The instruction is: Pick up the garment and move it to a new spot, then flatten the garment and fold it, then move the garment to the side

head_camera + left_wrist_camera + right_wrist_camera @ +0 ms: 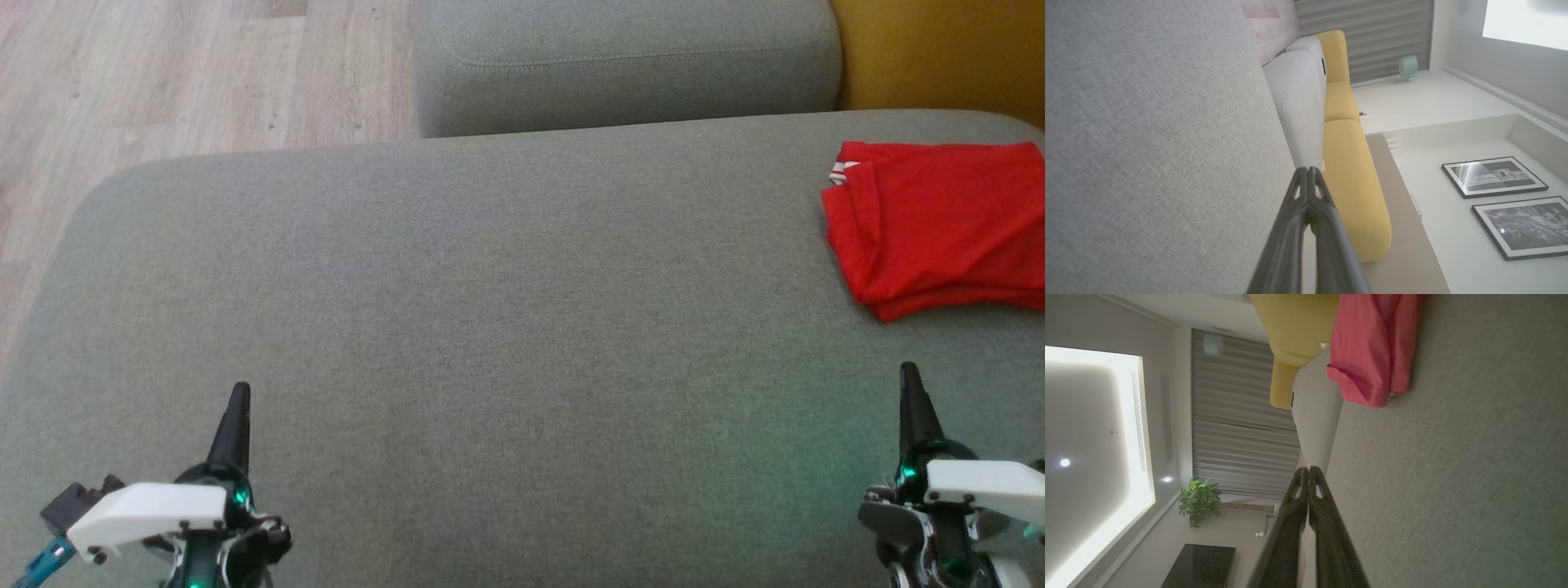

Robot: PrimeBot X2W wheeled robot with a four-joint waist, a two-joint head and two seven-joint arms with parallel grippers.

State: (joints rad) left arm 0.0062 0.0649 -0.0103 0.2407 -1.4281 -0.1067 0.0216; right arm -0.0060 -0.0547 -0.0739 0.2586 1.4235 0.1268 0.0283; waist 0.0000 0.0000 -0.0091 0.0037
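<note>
**Left tool (239,394) and right tool (909,374) pinched shut, nothing held**

Head view: left tool low left, right tool low right, both over the grey sofa seat (490,327), fingers pointing up the frame. Wrist views agree: each pair of dark fingers meets at the tips, gripping nothing. Red garment (939,224) lies folded in a flat stack on the seat's far right part, cut off by the frame's right edge. White trim peeks out at its upper left corner. It sits ahead of the right tool, apart from it, and well apart from the left tool. Behind the seat is a second grey cushion (629,65), with a yellow cushion (939,49) to its right and wood floor (163,73) at upper left.
</note>
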